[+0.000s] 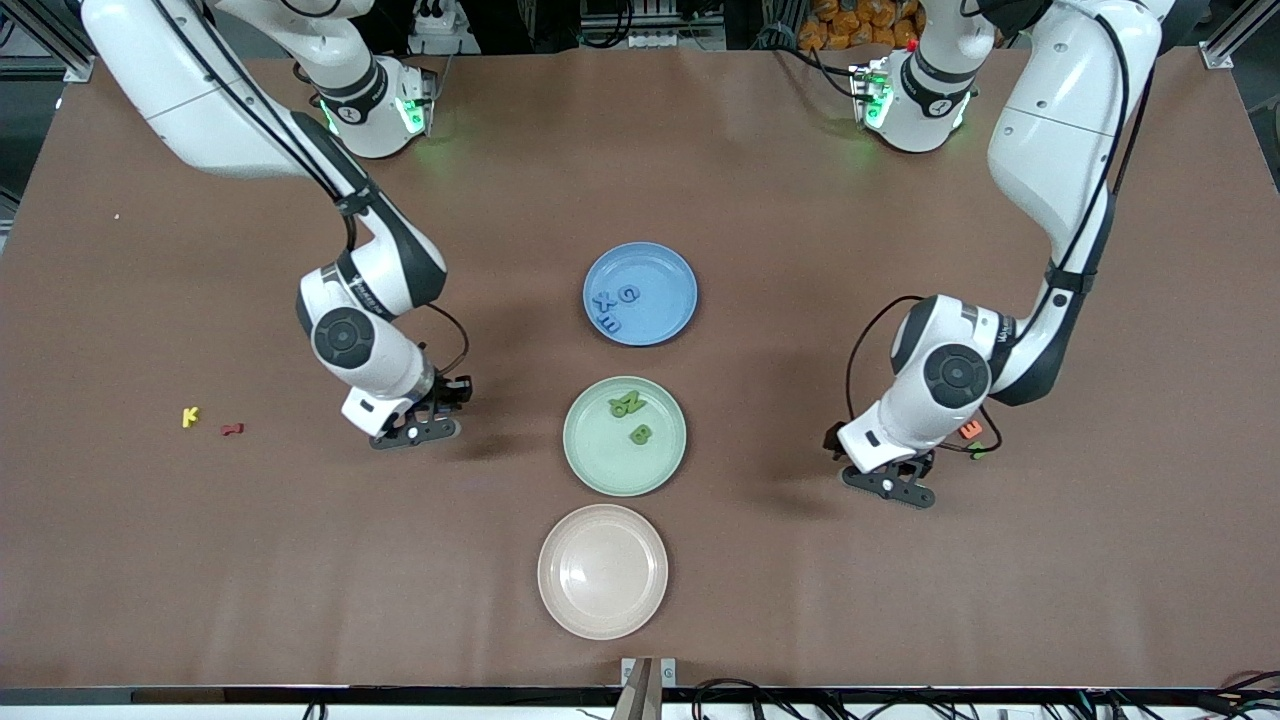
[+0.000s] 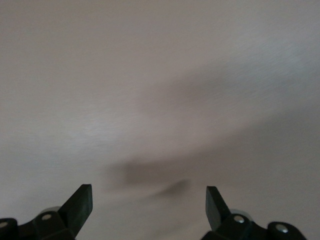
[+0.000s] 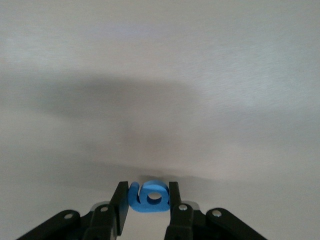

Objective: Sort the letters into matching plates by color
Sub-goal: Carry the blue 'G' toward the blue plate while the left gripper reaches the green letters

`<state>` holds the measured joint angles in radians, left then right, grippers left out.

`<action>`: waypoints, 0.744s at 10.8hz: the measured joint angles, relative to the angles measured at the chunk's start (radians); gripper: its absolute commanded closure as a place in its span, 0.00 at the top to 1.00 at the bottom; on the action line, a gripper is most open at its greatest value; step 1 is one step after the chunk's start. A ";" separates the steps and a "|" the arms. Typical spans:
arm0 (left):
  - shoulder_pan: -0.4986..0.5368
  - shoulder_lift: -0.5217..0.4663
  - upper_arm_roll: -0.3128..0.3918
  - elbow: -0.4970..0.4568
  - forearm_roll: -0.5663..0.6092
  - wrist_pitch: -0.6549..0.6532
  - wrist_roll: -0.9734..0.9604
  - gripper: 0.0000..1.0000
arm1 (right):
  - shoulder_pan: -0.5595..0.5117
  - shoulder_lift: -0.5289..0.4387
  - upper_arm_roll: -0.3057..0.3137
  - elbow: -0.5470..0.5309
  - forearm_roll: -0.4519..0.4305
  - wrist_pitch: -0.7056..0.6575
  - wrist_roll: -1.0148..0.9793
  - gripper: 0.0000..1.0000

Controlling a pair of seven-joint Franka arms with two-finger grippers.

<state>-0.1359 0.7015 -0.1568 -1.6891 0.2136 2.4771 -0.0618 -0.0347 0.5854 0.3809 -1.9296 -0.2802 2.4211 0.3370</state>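
You see a blue letter [image 3: 148,197] clamped between the right pincer [image 1: 415,432]'s fingers, low over the bench [image 1: 760,580] toward the right arm's end, wrist bent downward. Your left pincer [image 1: 890,485] hangs spread wide, holding nothing, over bare bench.

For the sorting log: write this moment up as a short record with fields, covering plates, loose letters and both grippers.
blue plate: round matte blue plate holding three small blue foam letters
green plate: round pale mint green plate holding green foam letters
beige plate: round cream-beige plate, nothing in it, nearest the front camera
loose letters: yellow letter and red letter toward the right arm's end; orange letter by the left arm
right gripper: shut on a blue letter piece
left gripper: open, holding nothing, over bare table
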 measured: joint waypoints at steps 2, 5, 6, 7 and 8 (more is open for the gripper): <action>0.048 0.001 0.013 -0.003 -0.001 -0.033 0.054 1.00 | 0.022 -0.003 0.038 0.000 0.000 -0.004 0.099 0.14; 0.094 -0.013 0.010 0.001 -0.004 -0.104 -0.102 1.00 | 0.104 -0.003 0.059 0.000 0.000 -0.006 0.261 0.14; 0.085 -0.031 0.005 0.002 -0.004 -0.157 -0.173 1.00 | 0.121 -0.003 0.083 -0.001 0.000 -0.020 0.321 0.14; 0.079 -0.050 0.003 0.001 -0.004 -0.187 -0.259 1.00 | 0.141 -0.003 0.100 -0.001 0.000 -0.033 0.376 0.14; 0.084 -0.069 0.004 0.001 -0.004 -0.197 -0.368 1.00 | 0.171 -0.003 0.107 -0.001 0.000 -0.040 0.433 0.14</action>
<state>-0.0523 0.6322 -0.1525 -1.6884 0.2094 2.2796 -0.4297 0.1361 0.5825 0.4877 -1.9305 -0.2800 2.3808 0.7701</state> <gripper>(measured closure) 0.000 0.634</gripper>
